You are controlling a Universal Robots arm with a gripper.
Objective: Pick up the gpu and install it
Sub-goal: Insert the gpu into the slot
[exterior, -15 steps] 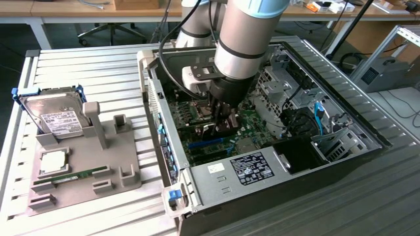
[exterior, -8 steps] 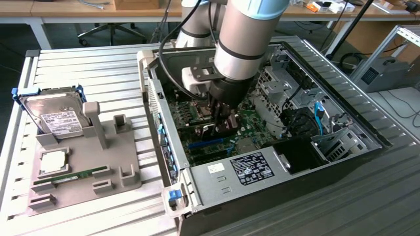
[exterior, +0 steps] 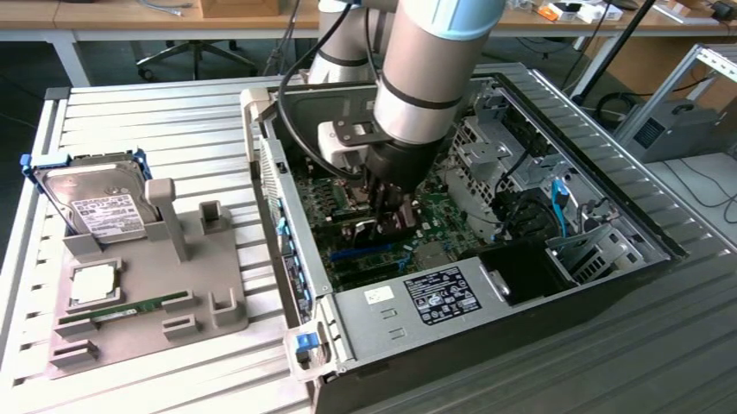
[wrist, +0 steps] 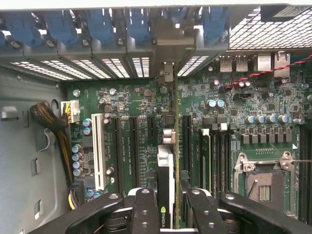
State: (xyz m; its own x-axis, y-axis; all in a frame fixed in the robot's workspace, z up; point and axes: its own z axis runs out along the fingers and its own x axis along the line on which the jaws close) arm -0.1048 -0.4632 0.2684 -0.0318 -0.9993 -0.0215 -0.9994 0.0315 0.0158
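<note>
One card, the gpu [wrist: 165, 168], stands on edge between the fingers of the gripper [wrist: 169, 207], which are closed on its two faces. It hangs low over the green motherboard [wrist: 136, 97], at the centre of the exterior view. Its far end points toward the rear openings with the blue clips [wrist: 97, 24]. Black expansion slots [wrist: 132, 146] run parallel just beside it; whether its edge sits in one I cannot tell. Doing this well likely means keeping the card upright and pressing straight down, evenly along its length. The computer case [exterior: 461, 319] lies open on the slatted table [exterior: 150, 112].
</note>
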